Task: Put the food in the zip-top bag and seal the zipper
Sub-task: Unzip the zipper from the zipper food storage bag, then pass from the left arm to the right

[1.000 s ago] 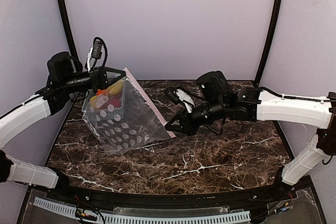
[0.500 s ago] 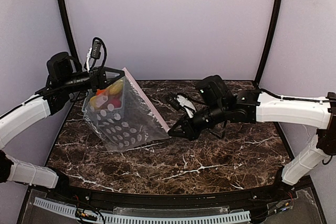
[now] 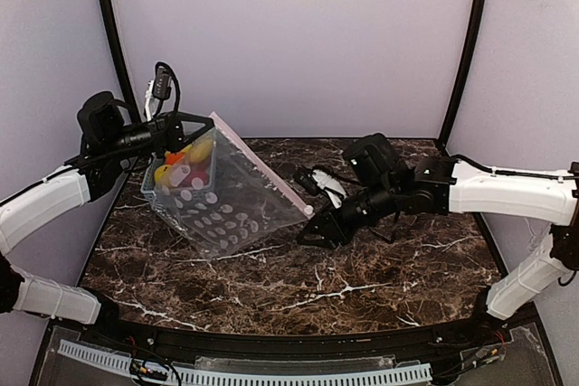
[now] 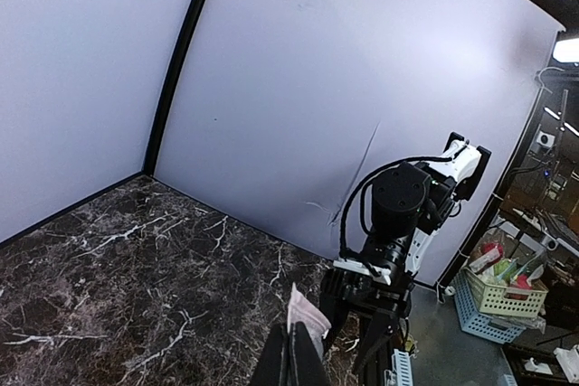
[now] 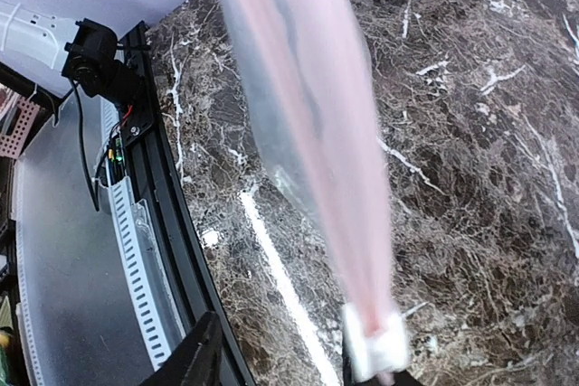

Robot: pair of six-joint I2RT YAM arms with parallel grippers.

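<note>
Left gripper (image 3: 187,126) clenched on upper corner of clear plastic zip-top bag with white oval dots (image 3: 226,205), held above far-left corner of dark marble table (image 3: 362,287). Yellow, orange, red toy food (image 3: 185,162) shows through it; whether in bag or in blue-grey slatted plastic basket (image 3: 149,189) behind, cannot tell. Pale pink zipper (image 3: 262,167) slopes down rightward to white slider (image 3: 308,211). Right gripper (image 3: 312,228) released, jaws parted, slider beside one finger.

Robot lab booth — marble table (image 3: 362,296), lilac walls (image 3: 298,33)
</note>
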